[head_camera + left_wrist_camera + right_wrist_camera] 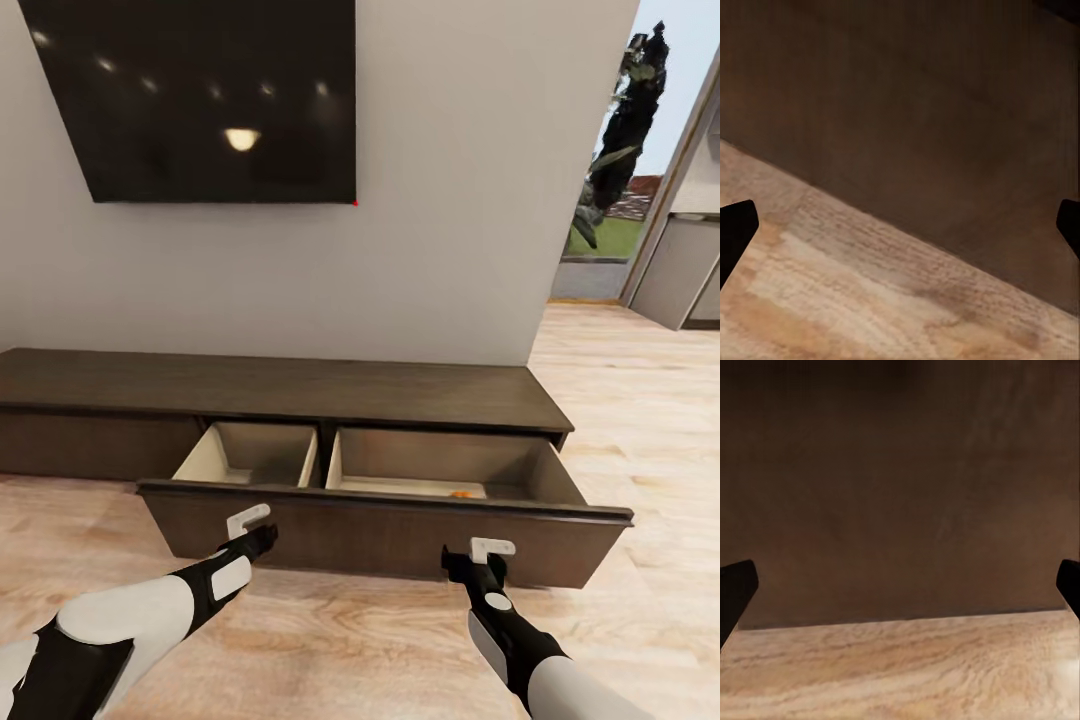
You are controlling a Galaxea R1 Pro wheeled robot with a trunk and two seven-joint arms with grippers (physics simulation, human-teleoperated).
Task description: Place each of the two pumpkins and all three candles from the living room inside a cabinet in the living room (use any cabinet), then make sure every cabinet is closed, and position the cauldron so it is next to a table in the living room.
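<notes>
Directly ahead, open cabinet (385, 520) drawer front

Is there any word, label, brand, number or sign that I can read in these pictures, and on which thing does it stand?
None can be read.
The black wall screen shows only lamp reflections, no brand.
The long dark-brown wooden cabinet and its open drawer front are plain.
Both wrist views show bare wood and floor.

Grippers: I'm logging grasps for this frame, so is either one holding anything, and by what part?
Nothing is held. The left gripper and right gripper are open and empty, facing the open drawer's front.
</notes>
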